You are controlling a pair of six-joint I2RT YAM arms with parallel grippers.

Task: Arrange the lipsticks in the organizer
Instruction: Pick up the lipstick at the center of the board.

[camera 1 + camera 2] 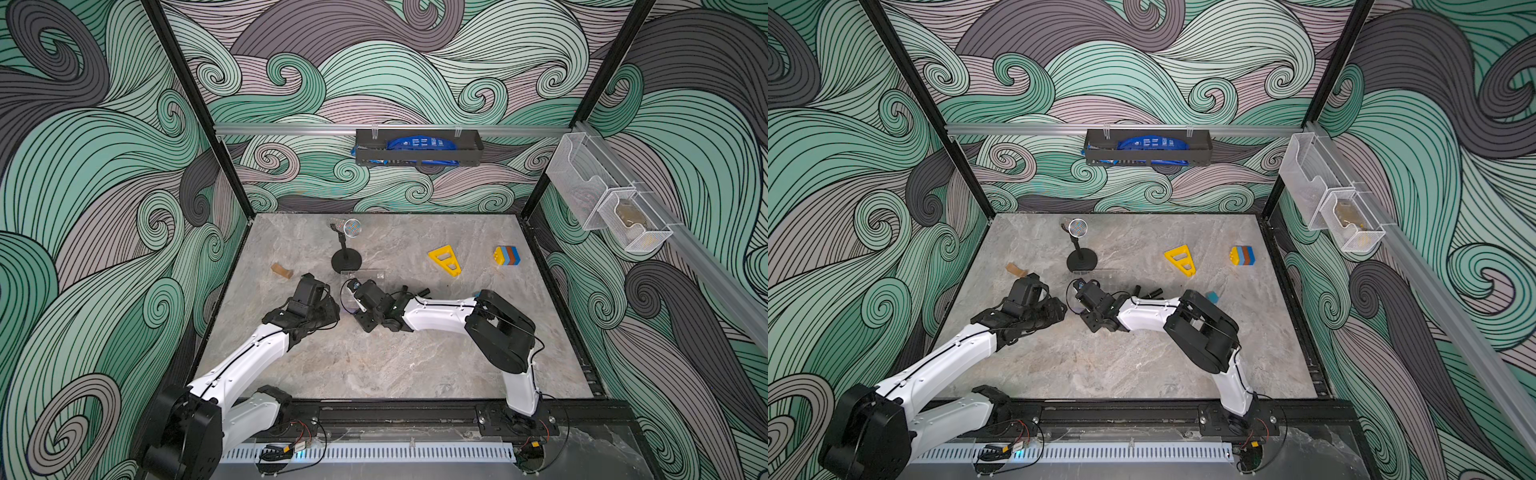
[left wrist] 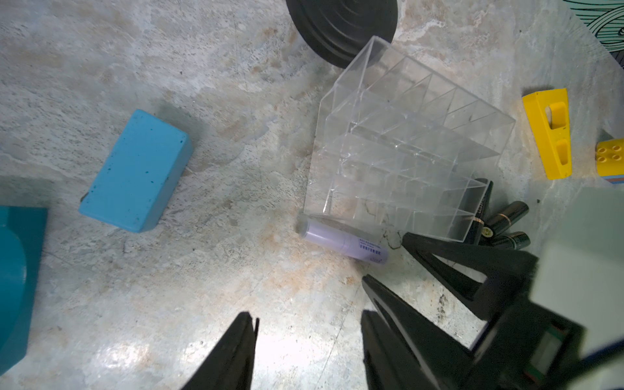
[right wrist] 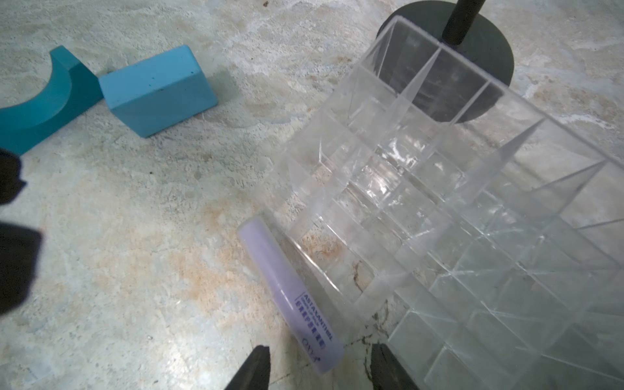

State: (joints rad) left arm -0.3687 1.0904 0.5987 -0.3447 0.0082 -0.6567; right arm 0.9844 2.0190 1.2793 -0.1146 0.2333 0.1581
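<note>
Two robot arms meet over a marbled table, where a clear organizer stands close by the round black base of a small microphone stand; in both top views the organizer sits just beyond the two wrists, near the middle of the table. A lavender lipstick lies on its side just beside the organizer's wall, its cap end at one corner; the right claw is spread wide with one finger on either side of the tube's printed end, and gaps show between fingers and tube, so nothing is gripped. The left claw hangs nearby over bare table, its fingers also parted and holding nothing. A cluster of black lipsticks lies on the table against the organizer's far side from the lavender one, some partly hidden behind the clear wall; their number cannot be told for certain. Every lipstick in sight is on the table, outside the cells. A light blue block rests well apart from the organizer, near but not touching a teal arch block; a yellow wedge and a stack of coloured toy bricks sit farther toward the right arm's side, and a small wooden piece lies by the left wall.
</note>
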